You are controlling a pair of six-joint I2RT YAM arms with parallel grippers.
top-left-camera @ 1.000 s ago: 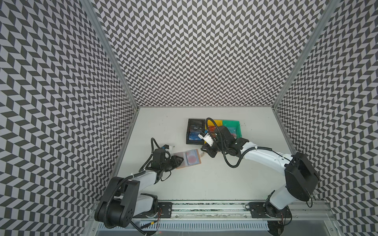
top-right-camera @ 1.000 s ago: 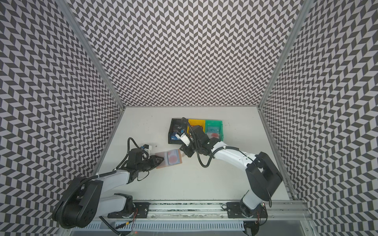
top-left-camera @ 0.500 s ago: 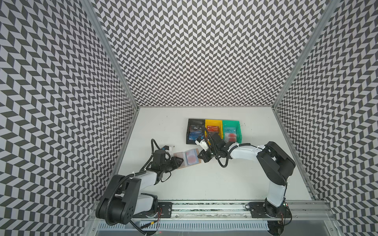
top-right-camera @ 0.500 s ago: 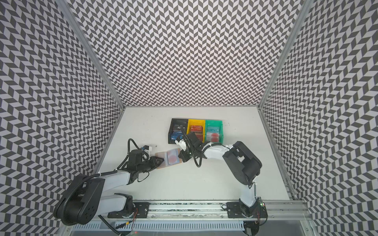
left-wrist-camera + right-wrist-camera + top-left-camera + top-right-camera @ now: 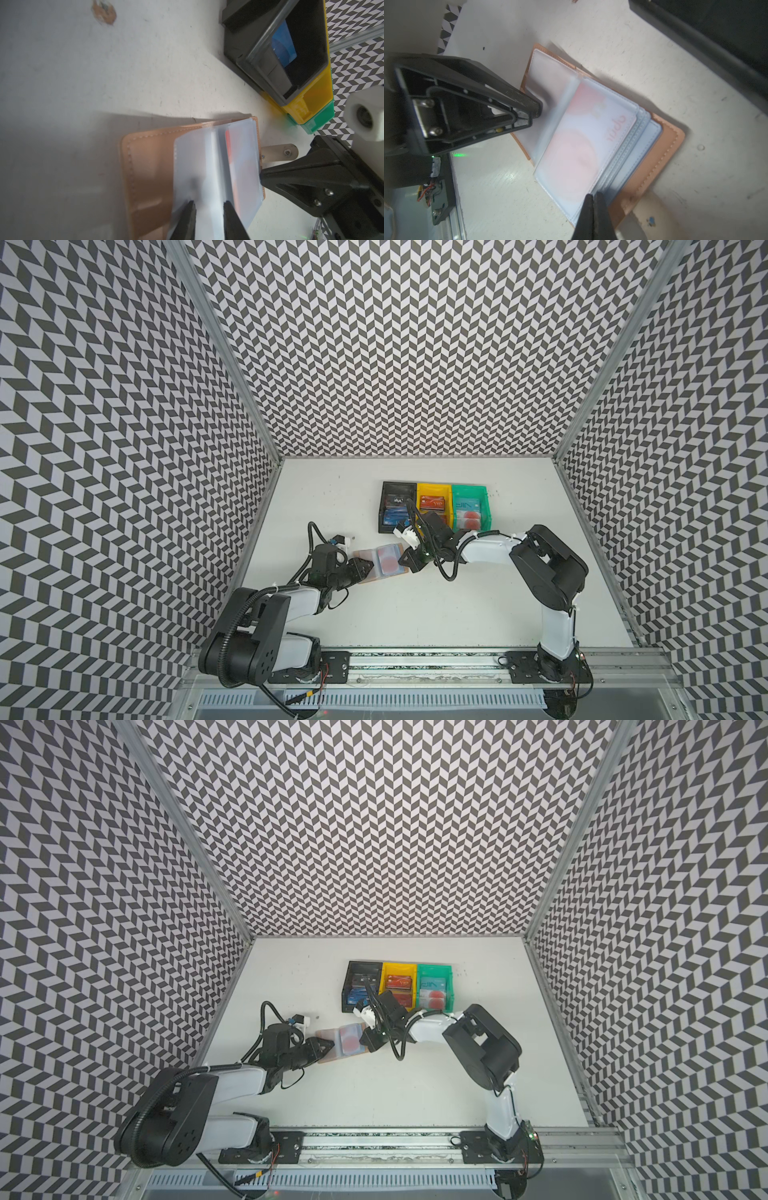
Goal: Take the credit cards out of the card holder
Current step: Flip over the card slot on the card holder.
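The tan card holder lies open on the table, its clear sleeves fanned out. A pale credit card with red circles sits in the top sleeve. My left gripper rests its tips on the sleeve page beside that card, jaws a little apart. My right gripper is shut, its tips at the top sleeve's outer edge by the snap tab. Whether they pinch the card's edge does not show.
Black, yellow and green bins stand in a row just behind the card holder, each with cards in it. The right arm's elbow is folded low at the right. Patterned walls close in three sides.
My right gripper came from the front of the bins down to the card holder's outer edge and shut there. The left gripper and the card holder stayed put.
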